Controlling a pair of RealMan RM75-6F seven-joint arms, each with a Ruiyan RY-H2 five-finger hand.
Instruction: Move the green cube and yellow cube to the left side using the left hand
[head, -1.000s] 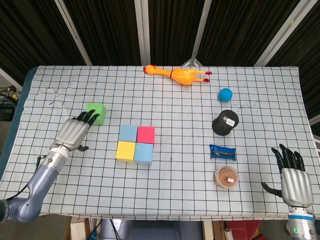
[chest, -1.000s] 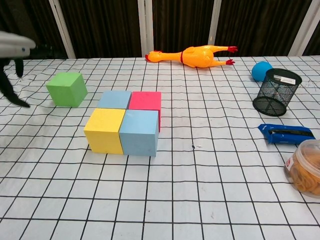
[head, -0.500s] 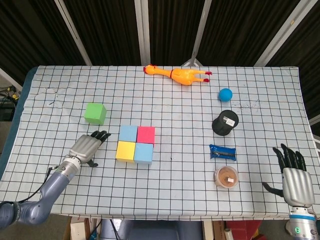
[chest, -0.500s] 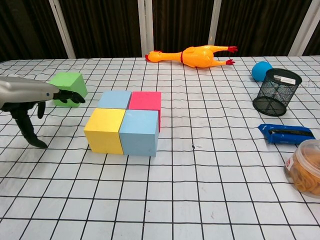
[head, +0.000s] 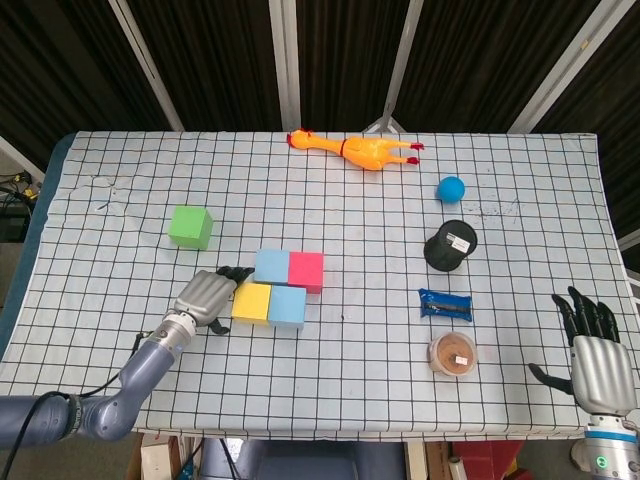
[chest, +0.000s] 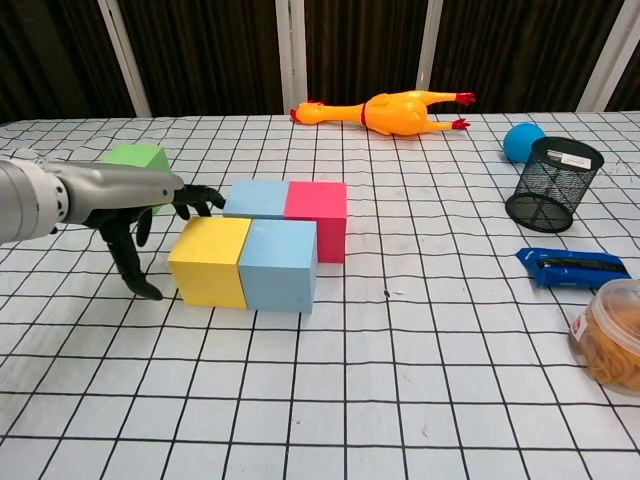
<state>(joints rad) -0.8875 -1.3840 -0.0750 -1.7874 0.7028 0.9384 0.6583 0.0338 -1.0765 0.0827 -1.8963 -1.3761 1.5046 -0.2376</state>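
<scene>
Green cube (head: 190, 227) is seen alone on the table's left part, apart from the block cluster, where the yellow cube (head: 253, 303) is pressed against a light blue cube (head: 287, 307). Beside the yellow cube the left hand (head: 206, 298) is held with fingers extended, gripping nothing. The right hand (head: 596, 368) is spread, empty, at the near right edge

We see our left robot hand (chest: 150, 215), fingers spread, just left of the yellow cube (chest: 208, 262); the green cube (chest: 133, 158) sits behind.
</scene>
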